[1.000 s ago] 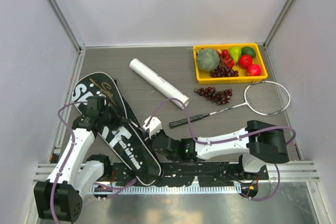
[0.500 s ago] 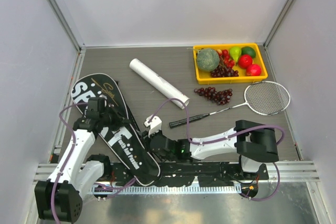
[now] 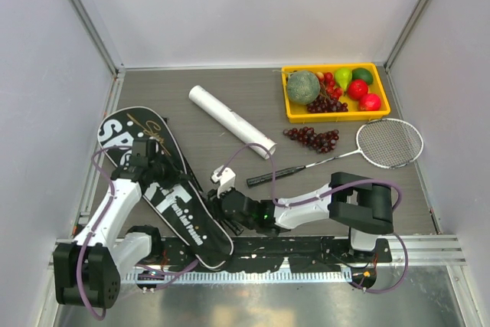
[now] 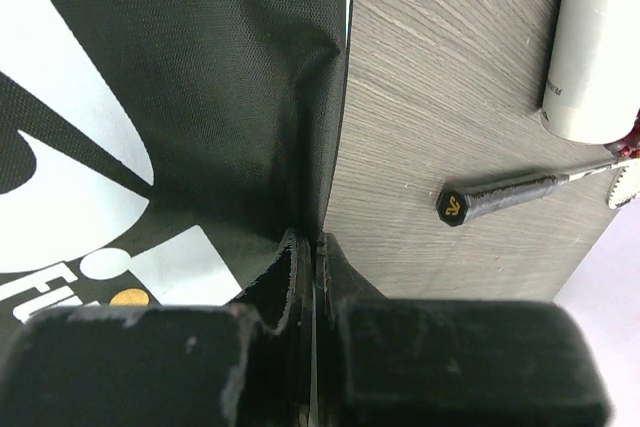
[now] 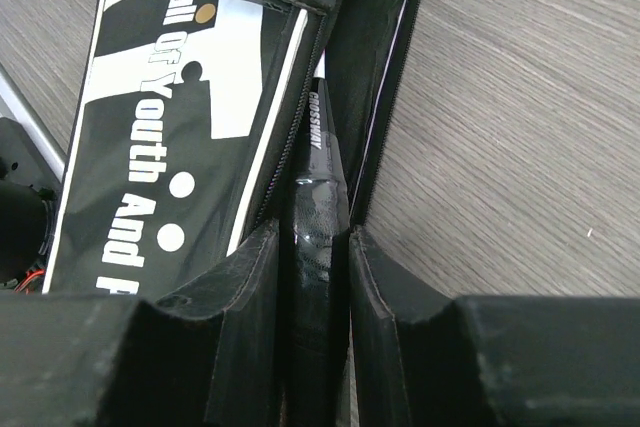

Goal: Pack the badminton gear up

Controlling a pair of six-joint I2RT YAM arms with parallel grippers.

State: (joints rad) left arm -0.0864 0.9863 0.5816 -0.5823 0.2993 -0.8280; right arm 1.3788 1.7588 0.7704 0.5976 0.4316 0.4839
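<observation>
Overhead, the black bag (image 3: 187, 216) lies along the left side of the bench (image 3: 230, 89), reaching the near edge. The white tube (image 3: 232, 122) sits mid-bench, and one racket (image 3: 390, 143) lies by the right edge.

Left wrist: the left tool (image 4: 308, 252) is narrow, pinching the bag's rim.

Right wrist: the right tool (image 5: 313, 239) clamps a second racket's handle (image 5: 320, 197) inside the bag's open zip.

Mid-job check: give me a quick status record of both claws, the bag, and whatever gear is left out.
left claw: shut on the edge of the black bag
right claw: shut on racket handle, which sits in the bag's open zip
loose racket: lying outside the bag
white tube: lying outside the bag
shuttlecocks: none visible in any view
</observation>
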